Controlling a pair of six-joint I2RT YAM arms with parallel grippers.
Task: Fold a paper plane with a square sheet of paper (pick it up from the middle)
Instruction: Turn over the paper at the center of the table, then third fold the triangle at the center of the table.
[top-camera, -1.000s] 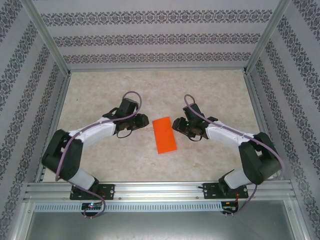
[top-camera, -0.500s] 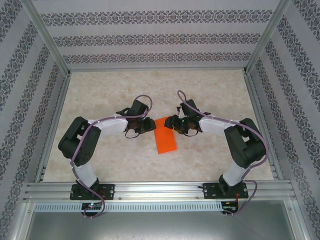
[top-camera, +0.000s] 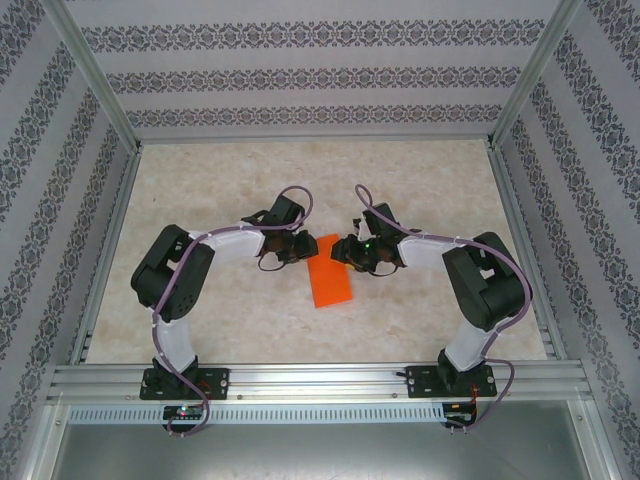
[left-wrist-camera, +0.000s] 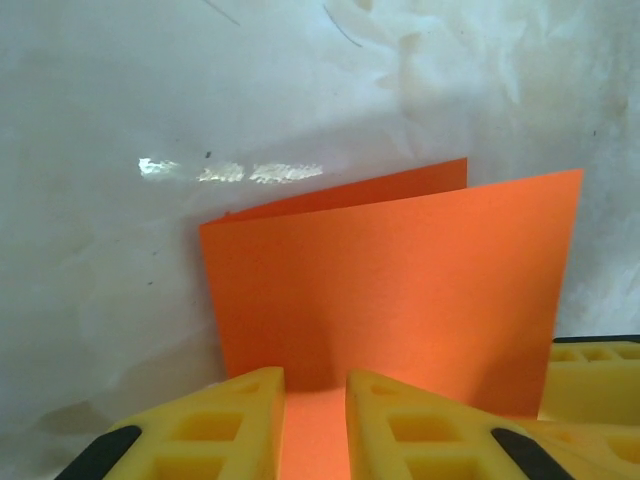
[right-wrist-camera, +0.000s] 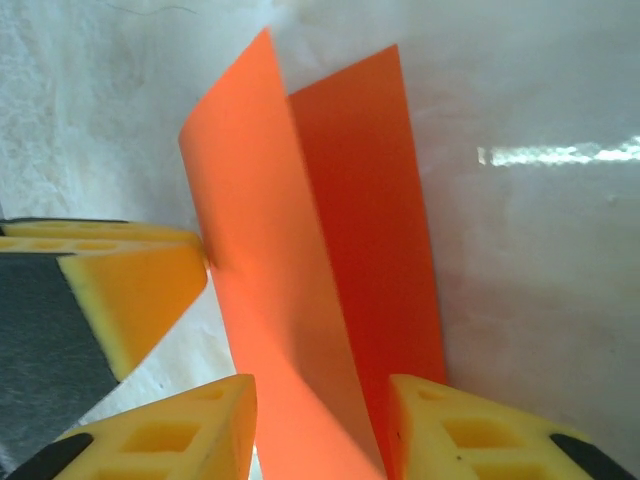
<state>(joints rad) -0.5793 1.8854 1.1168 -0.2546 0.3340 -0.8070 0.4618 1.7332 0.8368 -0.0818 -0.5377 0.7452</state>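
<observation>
The square sheet of paper (top-camera: 331, 280) is bright orange and folded in half into a narrow rectangle on the table's middle. No paper plane shape is in view. My left gripper (top-camera: 305, 248) and right gripper (top-camera: 341, 250) meet at its far end. In the left wrist view the upper flap (left-wrist-camera: 400, 290) rises like a wall, and the left gripper (left-wrist-camera: 315, 385) straddles its edge with a narrow gap. In the right wrist view both layers (right-wrist-camera: 290, 250) run between the wider-spread jaws of the right gripper (right-wrist-camera: 322, 395). The left gripper's finger (right-wrist-camera: 130, 290) touches the flap's edge.
The table (top-camera: 200, 190) is pale marbled stone, with patterned walls on three sides and aluminium posts at the corners. The arm bases sit on a metal rail (top-camera: 320, 378) at the near edge. The right gripper's yellow finger (left-wrist-camera: 592, 365) shows at the left wrist view's lower right.
Both grippers have swung inward from either side and now meet at the paper's far end. Both sets of jaws have narrowed around the paper.
</observation>
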